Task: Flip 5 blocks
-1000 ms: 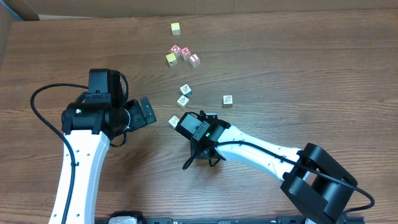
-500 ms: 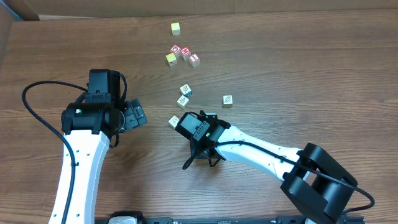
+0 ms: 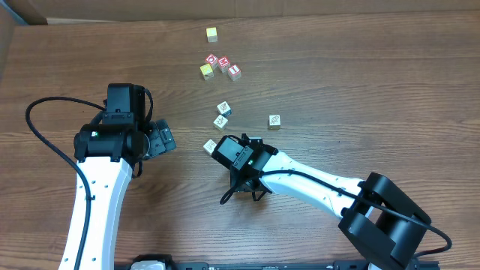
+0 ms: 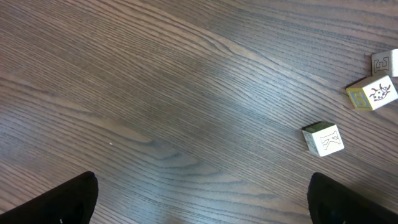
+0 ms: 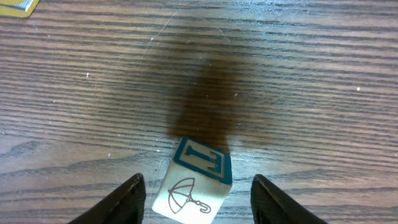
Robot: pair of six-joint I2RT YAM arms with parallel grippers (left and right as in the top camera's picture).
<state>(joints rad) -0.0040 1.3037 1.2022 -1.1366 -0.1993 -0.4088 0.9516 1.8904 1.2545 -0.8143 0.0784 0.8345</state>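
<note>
The right end effector [image 5: 200, 198] stands spread around an umbrella-marked block [image 5: 202, 163] that sits on the wooden surface [image 5: 298, 74], its fingers just clear of it. The left end effector [image 4: 205, 202], spread wide and empty, hovers near a letter K block [image 4: 323, 138].

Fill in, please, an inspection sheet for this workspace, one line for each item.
Surface: wooden table, bare grain.
Job's things: four pale blocks seen from overhead; the umbrella block sits inside the right gripper, touching neither finger.
Clutter: three red-faced cubes and two yellow cubes, far side.
Grippers: left gripper open, empty; right gripper open.
Cables: black cable loops beside left arm; another runs over right arm.
Surroundings: brown board beyond the far left corner.
</note>
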